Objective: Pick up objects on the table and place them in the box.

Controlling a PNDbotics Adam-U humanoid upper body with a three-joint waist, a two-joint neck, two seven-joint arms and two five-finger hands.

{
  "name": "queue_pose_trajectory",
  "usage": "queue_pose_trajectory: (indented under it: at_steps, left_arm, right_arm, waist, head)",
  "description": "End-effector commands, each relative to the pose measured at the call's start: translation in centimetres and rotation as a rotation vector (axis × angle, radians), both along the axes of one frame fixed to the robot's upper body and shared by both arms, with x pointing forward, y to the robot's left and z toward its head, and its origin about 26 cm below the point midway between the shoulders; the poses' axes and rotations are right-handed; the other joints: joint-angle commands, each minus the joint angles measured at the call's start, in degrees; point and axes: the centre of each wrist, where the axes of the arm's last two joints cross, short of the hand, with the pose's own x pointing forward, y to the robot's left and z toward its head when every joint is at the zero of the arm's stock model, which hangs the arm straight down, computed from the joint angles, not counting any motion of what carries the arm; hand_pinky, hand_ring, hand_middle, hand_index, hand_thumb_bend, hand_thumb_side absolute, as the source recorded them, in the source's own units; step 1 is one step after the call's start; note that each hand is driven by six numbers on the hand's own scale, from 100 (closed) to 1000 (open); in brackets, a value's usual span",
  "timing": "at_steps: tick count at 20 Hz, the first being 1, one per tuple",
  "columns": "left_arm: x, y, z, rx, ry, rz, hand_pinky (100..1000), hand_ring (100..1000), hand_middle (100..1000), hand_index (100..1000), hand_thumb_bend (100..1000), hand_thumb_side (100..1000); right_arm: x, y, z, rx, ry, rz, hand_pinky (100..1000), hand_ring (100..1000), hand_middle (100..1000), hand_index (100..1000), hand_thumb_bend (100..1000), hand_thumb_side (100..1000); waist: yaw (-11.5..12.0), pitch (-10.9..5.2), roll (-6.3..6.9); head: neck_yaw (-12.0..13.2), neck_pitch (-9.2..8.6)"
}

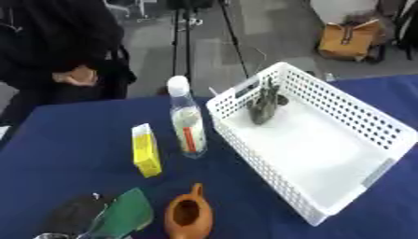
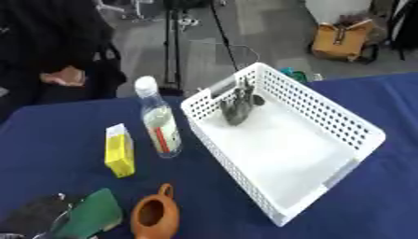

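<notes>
A white perforated box (image 1: 372,123) stands on the right of the blue table, with a dark grey-green spiky object (image 1: 264,106) at its far end. Left of the box a clear bottle (image 1: 187,122) with a white cap stands upright. Beside it stands a small yellow carton (image 1: 146,150). A brown clay teapot (image 1: 189,215) sits near the front edge. At the lower left corner my dark left hand (image 1: 72,214) lies against a green flat object (image 1: 127,214); their contact is blurred. My right hand does not show.
The blue tablecloth (image 1: 73,140) covers the whole table. A person in dark clothes sits at the far left edge, hands folded, touching nothing. Beyond the table are a tripod (image 1: 184,32) and an orange bag (image 1: 351,37) on the floor.
</notes>
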Motion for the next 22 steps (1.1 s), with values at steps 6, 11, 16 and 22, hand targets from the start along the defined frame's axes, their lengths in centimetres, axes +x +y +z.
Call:
queue_pose_trajectory:
  at_steps: [6,11,16,22]
  left_arm:
    - [-0.6,1.1,2.1,0.051,-0.045,0.029,100,176,279,517,100,524]
    - [-0.8,1.3,3.2,0.07,-0.073,0.029,100,174,278,517,100,518]
    - [-0.7,1.8,4.4,0.107,-0.097,0.011,100,172,278,517,100,511]
    - [-0.4,2.4,6.2,0.15,-0.138,-0.02,100,173,279,517,100,505]
  right_arm:
    - [-0.3,-0.4,0.7,-0.019,-0.019,-0.009,612,528,483,562,100,579]
    - [-0.3,-0.4,0.6,-0.02,-0.017,-0.01,612,528,483,562,100,580]
    - [-0.3,-0.4,0.6,-0.023,-0.015,-0.01,612,528,483,562,100,580]
    - [-0.3,-0.4,0.6,-0.028,-0.012,-0.008,612,528,483,562,100,581]
  waist:
    - [0.18,-1.53,0.03]
    - [0.28,-1.64,0.17]
    - [0.39,-1.78,0.26]
    - [0.33,-1.98,0.53]
  head:
    - [-0.16,-0.03]
    - [-0.23,0.15]
    - [-0.35,0.28]
    - [-0.3,0.36]
